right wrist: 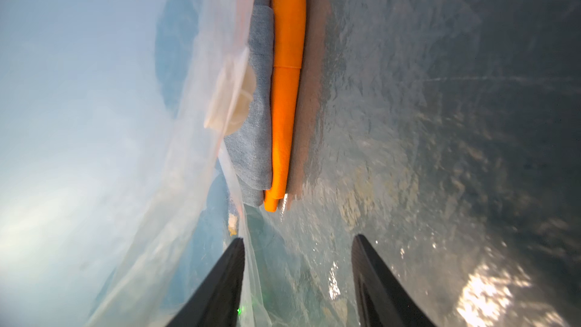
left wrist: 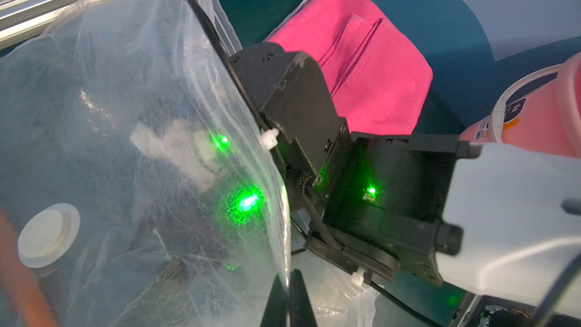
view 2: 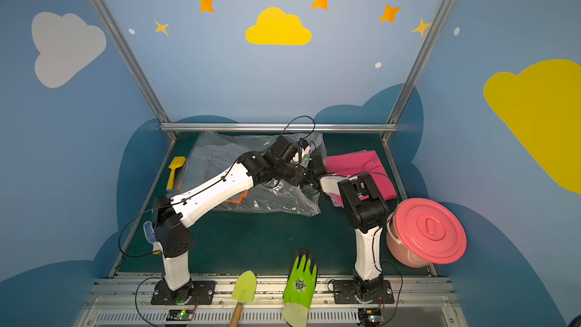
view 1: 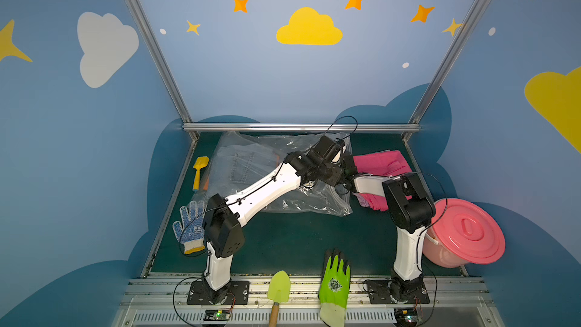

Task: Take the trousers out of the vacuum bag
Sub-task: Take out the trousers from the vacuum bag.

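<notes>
The left tool (left wrist: 286, 278) is pinched together on the clear film at the mouth of the vacuum bag (view 1: 257, 158), holding that edge up. The right tool (right wrist: 298, 240) sits inside the opening with its fingers apart and nothing between them. Deeper in the bag, the folded orange trousers (right wrist: 286, 89) lie stacked against the denim trousers (right wrist: 259, 105), with the round white valve (left wrist: 47, 234) on the film beside them. The bag lies along the counter's far edge, and the print on it is too small to read. Just outside its mouth, toward the far right corner, rest the hot pink trousers (view 1: 382, 163). A pink lidded bucket (view 1: 465, 234) at the right edge carries a label with a barcode, but its wording is blurred. A green glove (view 1: 334, 284) with an unreadable round emblem and a green trowel (view 1: 278, 287) overhang the near edge. A yellow toy shovel (view 1: 199, 171) and a blue-dotted white glove (view 1: 190, 231) lie along the left edge. The counter (view 1: 298, 240) is dark green, framed in aluminium, and the walls around it are blue with painted clouds and stars.
</notes>
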